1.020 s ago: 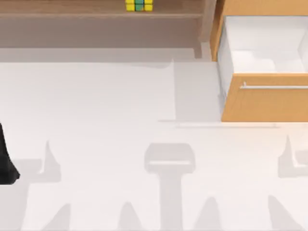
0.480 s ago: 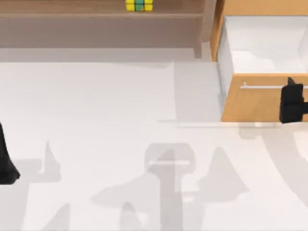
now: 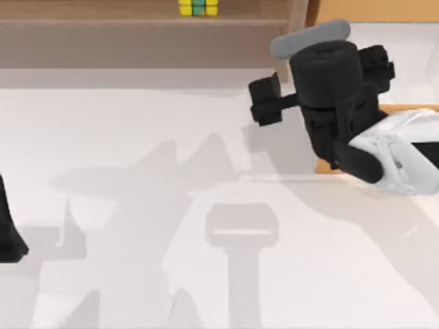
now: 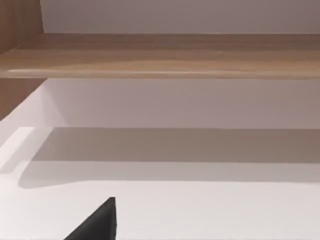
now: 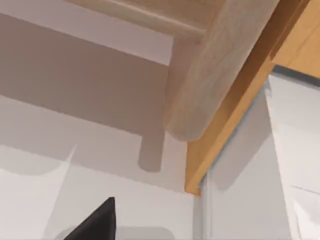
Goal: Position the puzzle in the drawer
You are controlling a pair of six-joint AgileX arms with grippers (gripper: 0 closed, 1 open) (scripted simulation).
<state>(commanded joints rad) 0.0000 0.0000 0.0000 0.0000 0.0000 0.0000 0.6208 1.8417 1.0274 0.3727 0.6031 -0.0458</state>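
The puzzle (image 3: 198, 7) sits on the brown shelf (image 3: 137, 20) at about twelve o'clock of the top view, right at the back edge, nothing touching it. Over at two o'clock the drawer (image 3: 326, 89) stands pulled out, white inside showing, and that makes sense: an open box is what the cube needs to drop into.

The right arm (image 3: 384, 154) reaches in from three o'clock, its dark wrist housing hanging over the drawer's near-left corner and covering most of the front. The right hand (image 3: 264, 108) points toward twelve o'clock, across the drawer's left edge and below the shelf's end post. It carries nothing. Its fingers are apart; from above they read as two dark blocks, left and right, and the right wrist view gives just a black finger tip against the counter, with the shelf post and the drawer's orange side wall ahead.

My read is that this arm is heading for the cube, which lies well apart from it toward eleven o'clock.

The left hand (image 3: 8, 226) is parked at nine o'clock on the counter's left edge, its fingers unreadable.
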